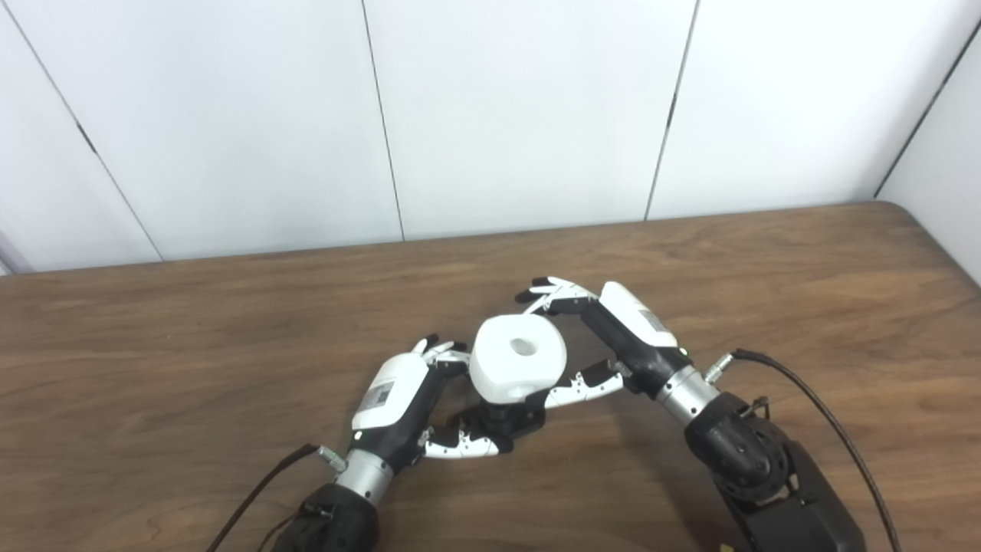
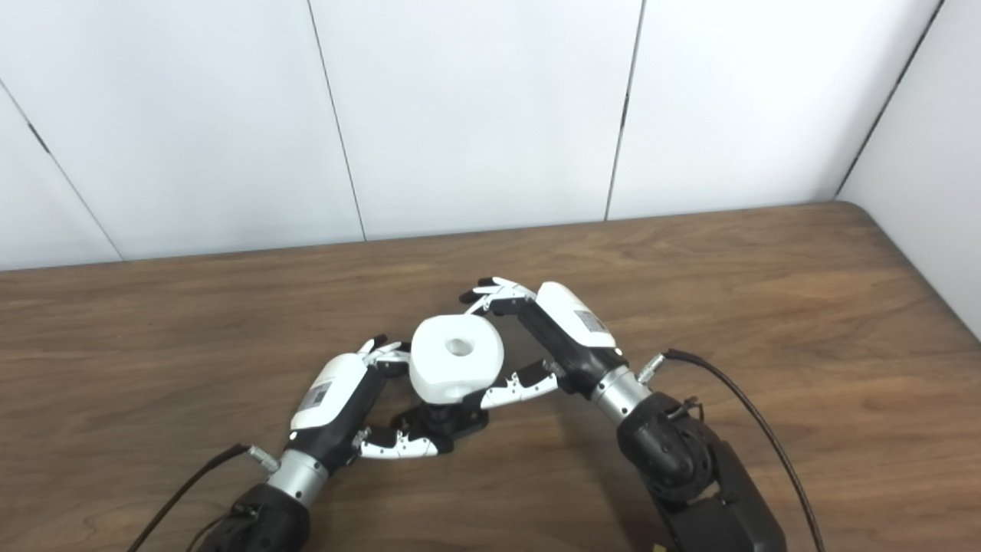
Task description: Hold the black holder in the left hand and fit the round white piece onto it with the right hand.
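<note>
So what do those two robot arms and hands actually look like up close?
Each robot hand, left and right, has a glossy white shell on the back with a small label sticker, a black body beneath, and slim white fingers with black tips and joints. A silver metal cuff joins each to a bulky black forearm, and a black cable plugs in near each wrist.

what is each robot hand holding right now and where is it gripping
The left robot hand grips the black holder at its base. The right robot hand holds the round white piece by its sides, sitting above the holder.
</note>
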Robot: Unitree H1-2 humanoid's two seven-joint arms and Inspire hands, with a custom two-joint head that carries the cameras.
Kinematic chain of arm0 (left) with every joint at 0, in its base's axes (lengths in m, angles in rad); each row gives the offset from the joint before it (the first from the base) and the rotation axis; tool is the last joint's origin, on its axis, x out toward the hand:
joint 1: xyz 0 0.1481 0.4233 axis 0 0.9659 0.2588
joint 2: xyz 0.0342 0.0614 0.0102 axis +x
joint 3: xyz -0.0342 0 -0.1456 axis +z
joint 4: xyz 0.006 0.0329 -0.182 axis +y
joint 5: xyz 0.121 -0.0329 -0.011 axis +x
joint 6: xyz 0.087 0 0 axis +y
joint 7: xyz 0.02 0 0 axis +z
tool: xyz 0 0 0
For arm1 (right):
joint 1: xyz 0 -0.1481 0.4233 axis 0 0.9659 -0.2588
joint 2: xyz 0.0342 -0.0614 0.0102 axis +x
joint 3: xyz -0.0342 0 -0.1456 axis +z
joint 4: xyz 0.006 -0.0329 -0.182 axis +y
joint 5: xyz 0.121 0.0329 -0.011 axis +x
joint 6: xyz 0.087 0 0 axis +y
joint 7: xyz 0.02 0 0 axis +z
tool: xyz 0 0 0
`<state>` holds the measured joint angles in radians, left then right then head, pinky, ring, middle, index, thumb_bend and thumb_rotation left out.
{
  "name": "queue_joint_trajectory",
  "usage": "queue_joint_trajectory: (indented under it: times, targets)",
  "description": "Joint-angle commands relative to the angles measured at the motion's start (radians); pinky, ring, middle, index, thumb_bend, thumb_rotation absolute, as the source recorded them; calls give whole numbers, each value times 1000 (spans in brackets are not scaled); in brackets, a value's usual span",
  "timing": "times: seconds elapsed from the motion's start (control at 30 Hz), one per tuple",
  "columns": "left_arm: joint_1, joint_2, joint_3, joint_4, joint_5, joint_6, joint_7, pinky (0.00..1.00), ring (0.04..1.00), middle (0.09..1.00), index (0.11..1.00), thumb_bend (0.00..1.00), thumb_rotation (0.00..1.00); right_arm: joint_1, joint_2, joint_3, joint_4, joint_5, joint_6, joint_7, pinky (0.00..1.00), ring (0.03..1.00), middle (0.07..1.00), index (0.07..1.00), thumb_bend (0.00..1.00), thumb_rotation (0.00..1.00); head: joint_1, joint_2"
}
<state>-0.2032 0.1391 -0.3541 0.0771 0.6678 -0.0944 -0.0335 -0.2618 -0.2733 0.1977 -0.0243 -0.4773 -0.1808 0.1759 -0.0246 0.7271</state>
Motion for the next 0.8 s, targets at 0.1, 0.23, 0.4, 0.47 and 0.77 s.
queue_joint_trajectory:
  times: [0.1,0.23,0.4,0.47,0.77]
  targets:
    - [-24,-8,3,-33,3,4,6,1000,889,751,482,525,67,-11,-10,16,-28,-4,-26,-3,736,899,810,558,468,298,3,0]
    - [-26,-7,3,-24,4,4,10,1000,889,751,482,525,67,-5,-9,19,-38,-16,-25,-15,729,892,807,556,464,336,0,-3]
    - [-30,-6,5,-8,10,1,20,1000,885,747,482,525,67,2,-12,20,-51,-6,-21,-8,747,904,813,560,457,316,5,-3]
    - [-33,-6,6,-4,11,-1,24,1000,886,750,482,525,67,5,-13,19,-61,-4,-16,-4,751,904,814,561,457,343,8,-1]
    - [-38,-12,6,-7,9,4,22,1000,889,750,482,524,67,5,-30,22,-78,-14,-27,20,737,898,810,562,469,328,9,3]
